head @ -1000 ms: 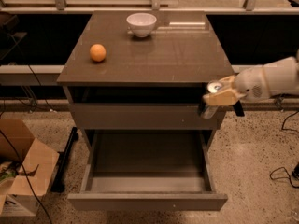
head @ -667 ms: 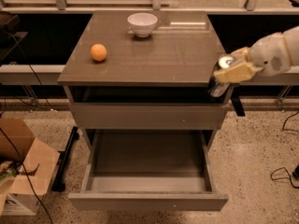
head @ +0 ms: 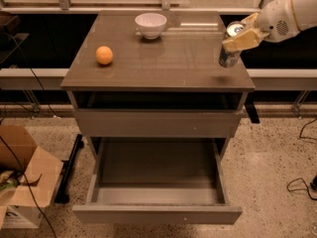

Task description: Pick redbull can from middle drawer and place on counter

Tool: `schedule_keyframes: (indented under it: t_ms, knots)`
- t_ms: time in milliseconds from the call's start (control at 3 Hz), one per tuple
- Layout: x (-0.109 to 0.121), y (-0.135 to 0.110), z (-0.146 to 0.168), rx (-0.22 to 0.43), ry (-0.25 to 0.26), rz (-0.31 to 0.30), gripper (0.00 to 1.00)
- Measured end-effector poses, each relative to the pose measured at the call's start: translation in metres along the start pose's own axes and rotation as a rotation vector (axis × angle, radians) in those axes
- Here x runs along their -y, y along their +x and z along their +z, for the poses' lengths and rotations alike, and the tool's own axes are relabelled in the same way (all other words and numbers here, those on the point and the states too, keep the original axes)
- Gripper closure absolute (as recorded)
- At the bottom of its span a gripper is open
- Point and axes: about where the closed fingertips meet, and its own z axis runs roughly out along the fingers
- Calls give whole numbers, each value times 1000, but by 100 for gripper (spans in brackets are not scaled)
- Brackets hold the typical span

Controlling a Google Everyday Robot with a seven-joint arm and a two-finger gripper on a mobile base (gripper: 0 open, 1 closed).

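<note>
The redbull can (head: 229, 58) is a slim can with a silver top and dark sides. My gripper (head: 237, 39) is shut on its upper part and holds it slightly tilted just above the right side of the counter (head: 168, 58). My white arm comes in from the upper right. The middle drawer (head: 157, 165) is pulled out wide at the bottom of the cabinet, and its dark floor is bare.
An orange (head: 104, 55) lies on the counter's left side. A white bowl (head: 150, 25) stands at its back. A closed plain grey drawer front (head: 156, 123) sits above the open drawer. A cardboard box (head: 22, 177) and cables lie on the floor at left.
My gripper has lifted the can from beside the cabinet's right front corner, up and back, to above the counter's right side.
</note>
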Motion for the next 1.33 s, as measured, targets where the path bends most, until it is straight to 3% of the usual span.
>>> schedule_keyframes:
  t_ms: [667,1333]
  knots:
    - [42,-10,68,66,47,-29,100]
    - [41,9,125,142,85,-42,58]
